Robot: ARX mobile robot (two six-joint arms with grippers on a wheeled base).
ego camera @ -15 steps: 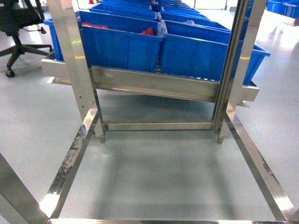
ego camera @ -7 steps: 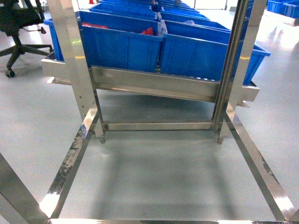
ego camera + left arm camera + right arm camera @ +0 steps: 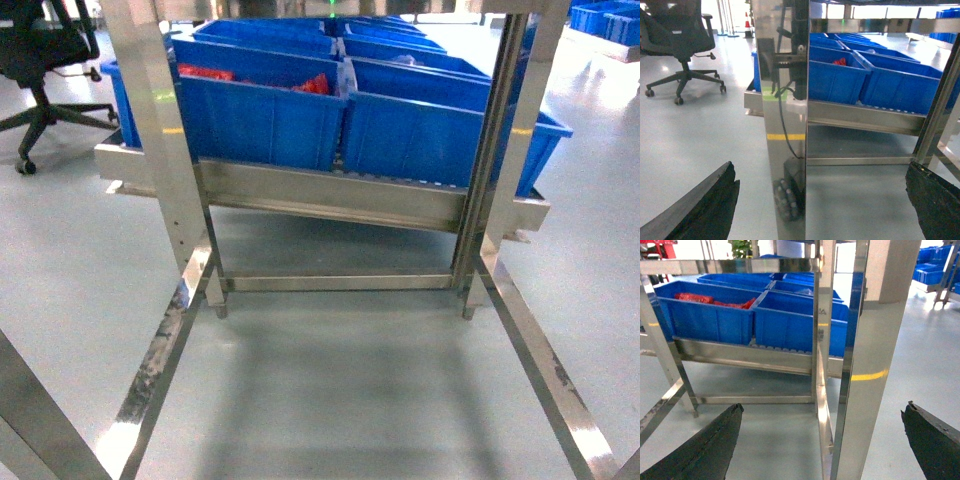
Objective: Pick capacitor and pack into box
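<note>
Head view: steel rack frame fills the shot, sloped shelf carrying rows of blue bins. Red parts lie in the front-left bin, more red at its right end; can't tell what they are. Grey floor below, black office chair top left, cut off by the frame edge.

No pink box and no capacitor identifiable in any view.

Left wrist: left gripper fingers wide apart, nothing between them, only the dark fingertips show at the bottom corners. A polished upright post stands dead ahead, just in front of the camera, blocking the left end of the shelf; it mirrors the arm and cabling. Yellow stripe on the post. Traffic cone far back.

Right wrist: right gripper likewise spread, empty, tips cut off at the frame bottom. Two uprights stand close ahead, hiding the right-hand bins. Bin contents further back too small to read.
</note>
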